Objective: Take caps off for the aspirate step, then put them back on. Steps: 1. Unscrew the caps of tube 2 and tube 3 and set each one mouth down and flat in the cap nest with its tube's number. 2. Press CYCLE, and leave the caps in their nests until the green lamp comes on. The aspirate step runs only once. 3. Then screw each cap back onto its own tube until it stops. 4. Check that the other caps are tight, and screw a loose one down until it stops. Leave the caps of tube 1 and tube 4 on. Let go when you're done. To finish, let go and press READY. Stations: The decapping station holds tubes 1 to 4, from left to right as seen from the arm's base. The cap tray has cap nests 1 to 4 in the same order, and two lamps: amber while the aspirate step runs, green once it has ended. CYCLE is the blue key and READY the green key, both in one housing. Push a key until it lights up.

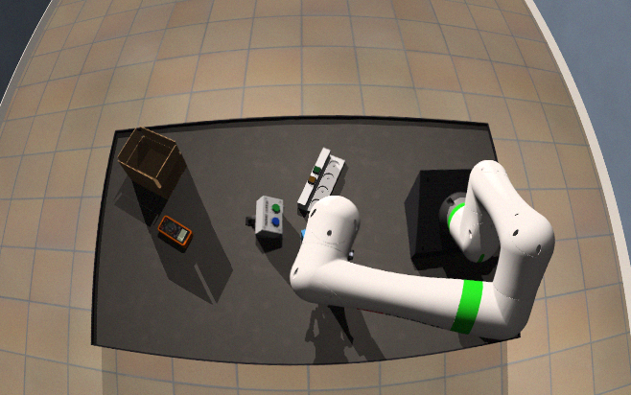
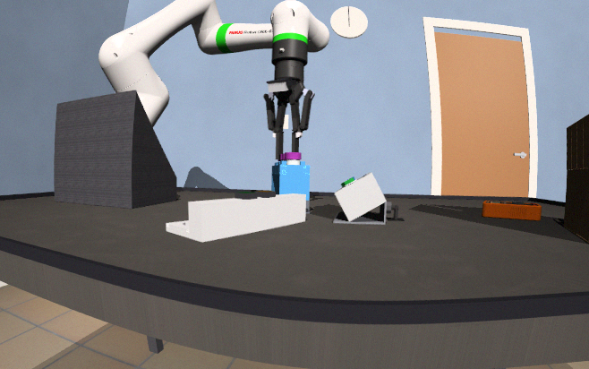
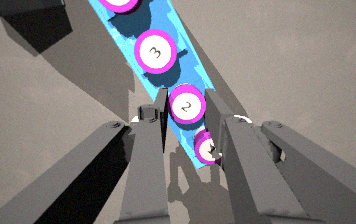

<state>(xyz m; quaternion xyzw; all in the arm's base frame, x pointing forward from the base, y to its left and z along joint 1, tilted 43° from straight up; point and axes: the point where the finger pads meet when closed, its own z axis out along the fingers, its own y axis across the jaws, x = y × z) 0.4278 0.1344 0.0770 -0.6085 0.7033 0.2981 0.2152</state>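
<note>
The blue decapping station [image 3: 165, 75] holds tubes with magenta caps marked with numbers. In the wrist view my gripper [image 3: 185, 102] points straight down, and its two finger pads press on either side of the cap of tube 2 [image 3: 186, 105]. The cap of tube 3 [image 3: 155, 52] is beyond it, and the cap of tube 1 [image 3: 207, 147] is partly hidden by my right finger. All caps in view sit on their tubes. In the exterior view my gripper [image 2: 288, 134] stands on the magenta cap [image 2: 291, 156] above the station [image 2: 291, 179]. The white cap tray [image 1: 321, 179] has empty nests.
The key housing [image 1: 269, 216] with the green and blue keys stands left of the tray and also shows in the exterior view [image 2: 360, 197]. A cardboard box [image 1: 151, 160] and an orange multimeter [image 1: 175, 230] lie at the far left. My arm's dark base block [image 2: 112, 152] is at the right end of the table.
</note>
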